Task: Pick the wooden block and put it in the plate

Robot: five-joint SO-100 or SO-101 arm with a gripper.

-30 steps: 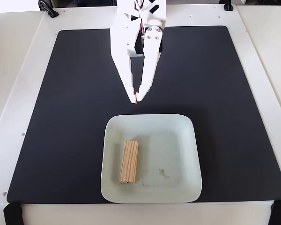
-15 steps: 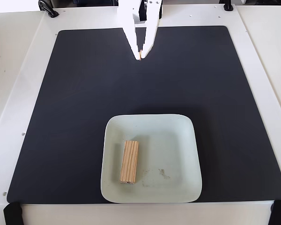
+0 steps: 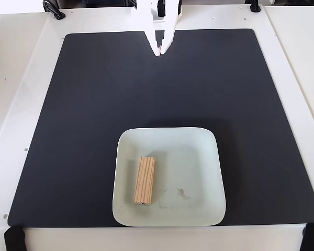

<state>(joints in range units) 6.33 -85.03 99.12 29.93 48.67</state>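
Observation:
The wooden block [image 3: 145,180] lies flat inside the plate [image 3: 199,157], in its left half, long side running front to back. The pale mint square plate rests on the black mat near the front edge. My white gripper [image 3: 159,53] hangs at the far top centre of the fixed view, well away from the plate. Its two fingertips meet with nothing between them, so it is shut and empty.
A black mat [image 3: 83,115] covers most of the white table [image 3: 15,78]. Black clamps sit at the front corners [image 3: 13,238] and a black fitting at the back left [image 3: 53,9].
The gripper has drawn back from just behind the plate to the far edge of the mat, its fingers staying together. The block and plate have not moved.

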